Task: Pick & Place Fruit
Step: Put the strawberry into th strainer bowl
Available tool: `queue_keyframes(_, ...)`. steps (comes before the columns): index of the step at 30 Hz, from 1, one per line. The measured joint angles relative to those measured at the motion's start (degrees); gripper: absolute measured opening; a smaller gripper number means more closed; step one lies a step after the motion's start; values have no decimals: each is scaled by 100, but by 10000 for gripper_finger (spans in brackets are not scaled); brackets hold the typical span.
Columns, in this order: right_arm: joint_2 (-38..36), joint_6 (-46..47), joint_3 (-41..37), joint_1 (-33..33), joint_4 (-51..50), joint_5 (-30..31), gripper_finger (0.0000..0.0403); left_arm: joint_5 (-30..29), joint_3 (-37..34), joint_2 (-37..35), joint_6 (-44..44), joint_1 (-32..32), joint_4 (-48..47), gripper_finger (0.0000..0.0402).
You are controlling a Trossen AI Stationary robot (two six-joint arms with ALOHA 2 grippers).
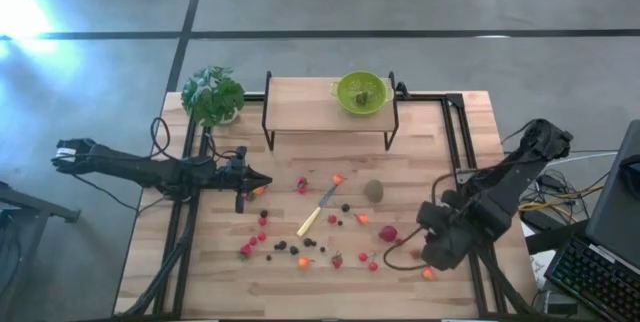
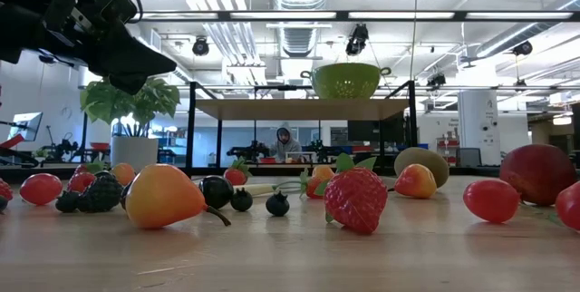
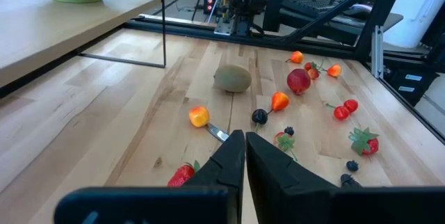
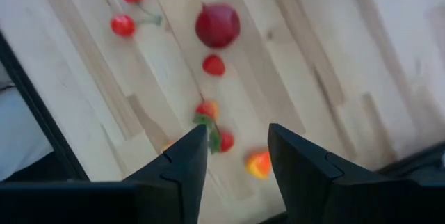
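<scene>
No writing shows; left pincer (image 3: pixel 245 156) clenched, empty; right pincer (image 4: pixel 236 151) parted, empty, above scattered fruit (image 4: pixel 217 25).

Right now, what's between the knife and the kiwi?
In the high view, one dark berry sits on the wood between the knife and the kiwi; the rest is bare.
</scene>
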Motion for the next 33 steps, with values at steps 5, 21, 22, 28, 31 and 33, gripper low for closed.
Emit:
queue_keyframes(5,2,531,-356,275,307,-35,165,-2,-1,-1,-1,0,0,20)
queue_keyframes(21,2,508,-1539,304,2280,-489,151,0,-1,0,0,1,0,20)
queue_keyframes(22,2,506,-1610,304,2382,-498,148,0,1,-2,-1,0,-2,20)
queue_keyframes(28,2,533,-1847,304,2616,-588,131,-1,0,-1,0,0,-2,20)
queue_keyframes(31,2,628,-1932,304,2626,-590,127,0,0,0,-1,0,-2,20)
queue_keyframes(33,2,666,-1999,304,2637,-590,130,0,0,-1,-1,0,0,20)
